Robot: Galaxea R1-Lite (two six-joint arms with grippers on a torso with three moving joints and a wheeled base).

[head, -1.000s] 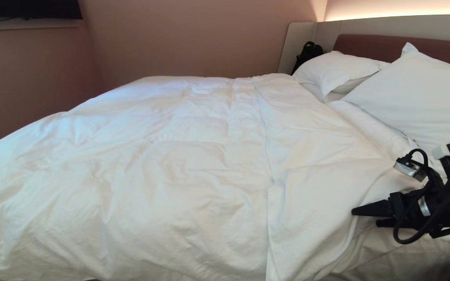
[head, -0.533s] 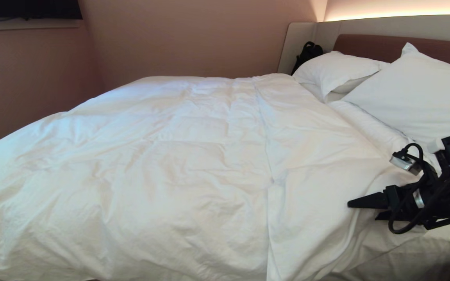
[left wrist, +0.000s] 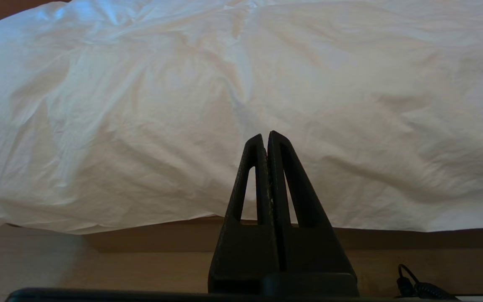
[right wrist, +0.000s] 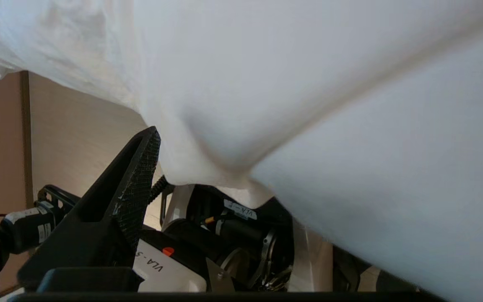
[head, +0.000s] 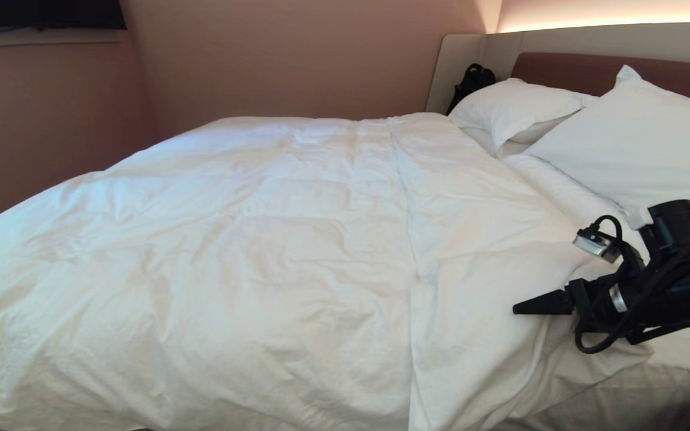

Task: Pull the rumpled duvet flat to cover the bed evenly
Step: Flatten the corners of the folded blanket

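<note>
The right gripper (head: 539,304), jaws spread wide and empty, hovers at four o'clock by the duvet (head: 273,251) edge; next it should pinch that hem

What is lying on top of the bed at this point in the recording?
The duvet covers most of the bed, two white pillows sit at the headboard, and a strip of bare sheet shows. The mattress beneath is hidden.
</note>
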